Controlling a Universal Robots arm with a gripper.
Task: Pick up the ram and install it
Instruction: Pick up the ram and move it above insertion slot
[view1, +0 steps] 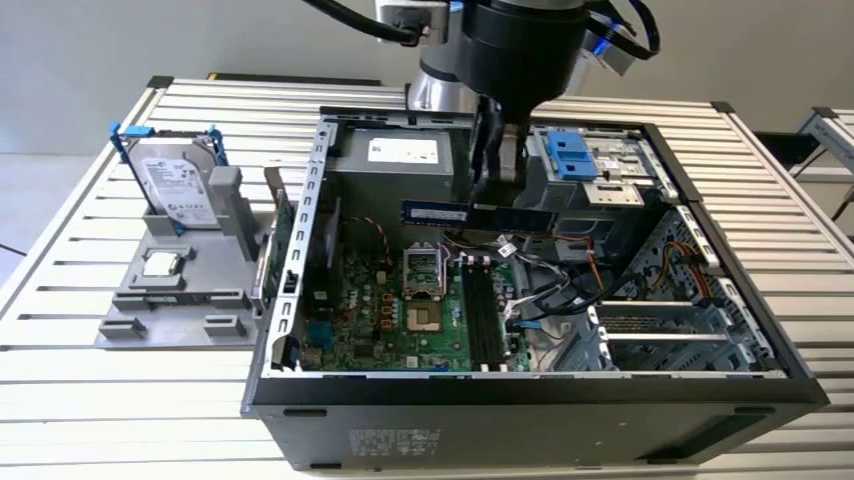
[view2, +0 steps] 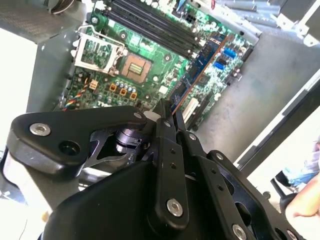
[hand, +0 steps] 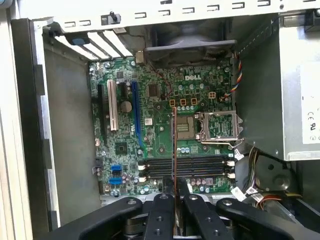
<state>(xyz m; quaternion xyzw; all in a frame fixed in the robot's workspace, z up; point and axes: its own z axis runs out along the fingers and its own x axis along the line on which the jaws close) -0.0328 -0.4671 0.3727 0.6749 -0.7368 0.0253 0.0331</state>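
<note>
The ram (view1: 461, 213) is a long dark stick held level inside the open computer case (view1: 307, 230), above the motherboard (view1: 387, 310). My gripper (view1: 486, 195) comes down from above and is shut on the ram's middle. In both wrist views the ram shows edge-on, as a thin line (hand: 173, 145) and a dark strip (view2: 202, 62) sticking out past the fingertips (view2: 165, 117). The black memory slots (hand: 187, 167) lie on the board below. The stick runs crosswise to the slots (view1: 481, 315) and hangs apart from them.
A silver hard drive (view1: 178, 180) with blue clips stands on a grey fixture (view1: 160, 300) at the exterior view's left, with a small square processor chip (view1: 163, 263) before it. Cables (view1: 561, 285) and a blue drive bracket (view1: 571, 155) crowd the case's right side. A person's arm (view2: 306, 197) shows outside the case.
</note>
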